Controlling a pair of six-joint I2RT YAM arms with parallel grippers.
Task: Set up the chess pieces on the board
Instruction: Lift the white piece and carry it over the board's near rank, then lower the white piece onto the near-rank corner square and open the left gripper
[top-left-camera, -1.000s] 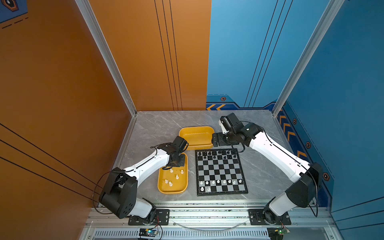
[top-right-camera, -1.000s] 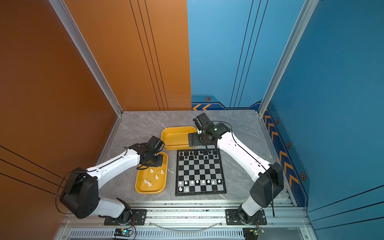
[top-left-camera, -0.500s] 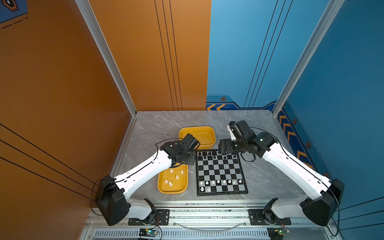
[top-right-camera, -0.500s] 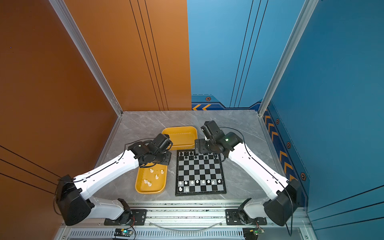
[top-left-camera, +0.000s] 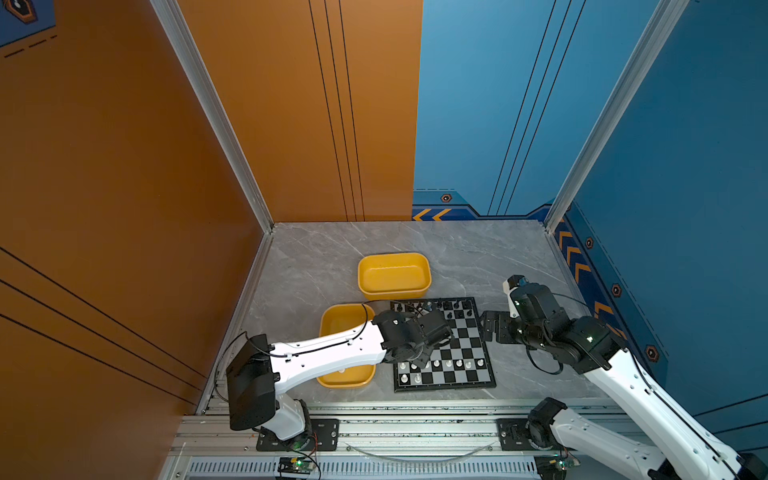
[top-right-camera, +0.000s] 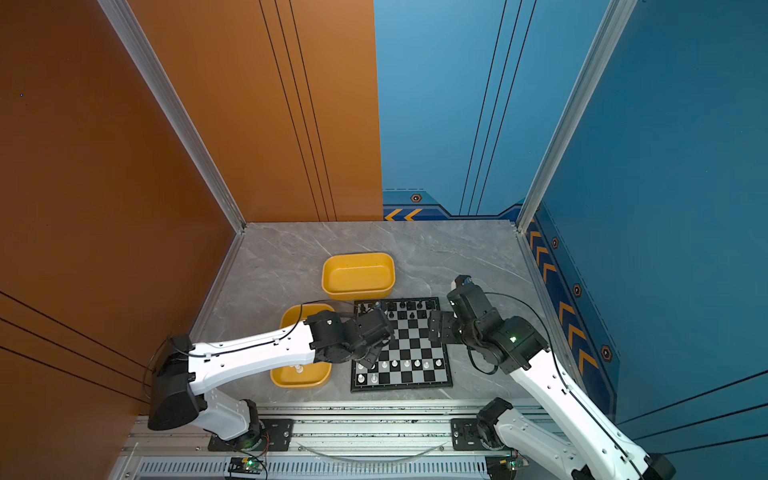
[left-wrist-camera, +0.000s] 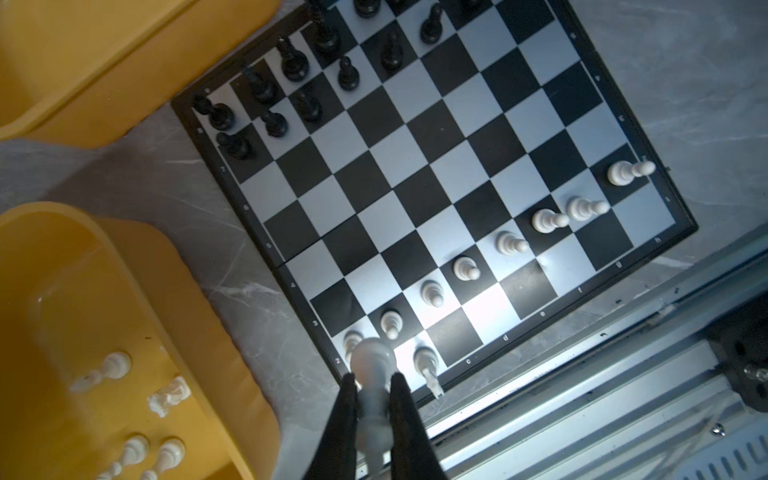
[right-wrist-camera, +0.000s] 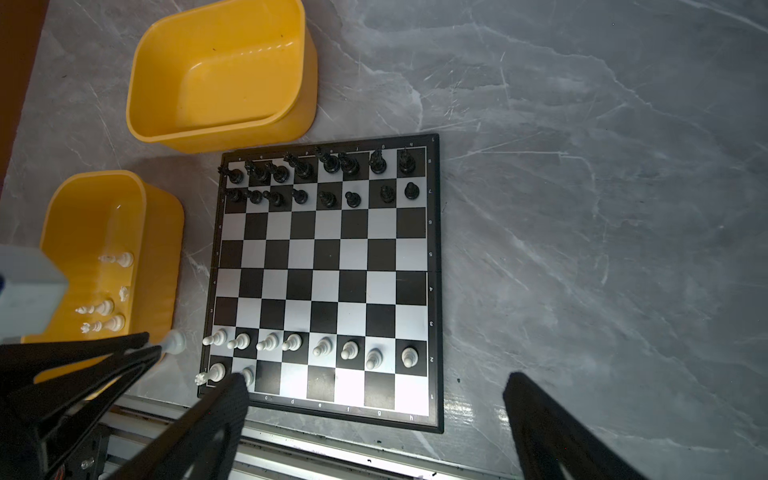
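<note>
The checkered board (right-wrist-camera: 328, 266) lies flat in both top views (top-left-camera: 461, 336) (top-right-camera: 411, 340). Black chess pieces (right-wrist-camera: 328, 166) fill its two far rows. A row of white pawns (right-wrist-camera: 320, 347) stands near the front, with two white pieces (right-wrist-camera: 216, 371) behind them at the near-left corner. My left gripper (left-wrist-camera: 372, 380) is shut on a white chess piece (left-wrist-camera: 372, 361), base forward, hovering at that corner (top-left-camera: 419, 365). My right gripper (right-wrist-camera: 376, 380) is open and empty, off the board's right edge (top-left-camera: 492, 328).
A yellow tray (right-wrist-camera: 137, 187) left of the board holds several white pieces (right-wrist-camera: 104, 307); my left arm crosses over it (top-left-camera: 340, 320). An empty yellow tray (right-wrist-camera: 299, 120) sits behind the board's far-left corner (top-left-camera: 394, 274). A metal rail runs along the table's front edge.
My left gripper has travelled from the near tray to the board's near-left corner with a white piece. My right arm has drawn back from the board's far edge to its right side.
</note>
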